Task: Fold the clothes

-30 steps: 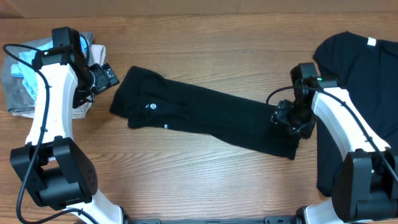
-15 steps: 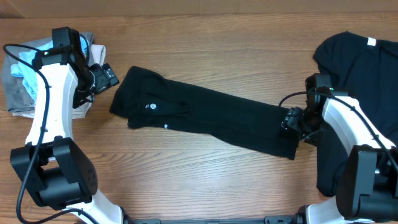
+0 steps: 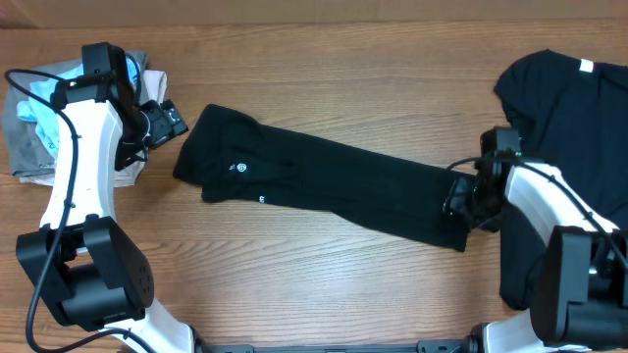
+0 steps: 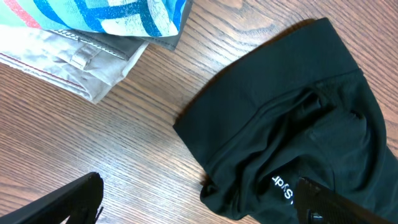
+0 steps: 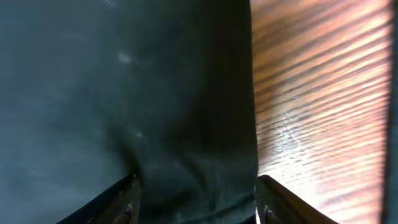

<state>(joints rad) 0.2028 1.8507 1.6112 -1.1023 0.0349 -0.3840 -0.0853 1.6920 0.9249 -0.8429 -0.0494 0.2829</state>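
A pair of black pants with small white logo marks lies folded into a long strip, running diagonally across the table. My left gripper [image 3: 165,122] hovers wide open and empty just off its left end. In the left wrist view that end [image 4: 298,118] lies between my spread fingers [image 4: 65,199]. My right gripper [image 3: 459,204] sits at the strip's right end. In the right wrist view its jaws [image 5: 196,205] are partly open and straddle the black fabric's edge [image 5: 186,124], with cloth filling the gap.
A black T-shirt [image 3: 564,147] lies spread at the right edge under my right arm. A pile of light-blue, grey and beige tops [image 3: 34,127] sits at the far left. It also shows in the left wrist view [image 4: 106,25].
My right gripper moved right and toward the front, from on top of the strip's right end to its edge. The pants and the left arm have not moved.
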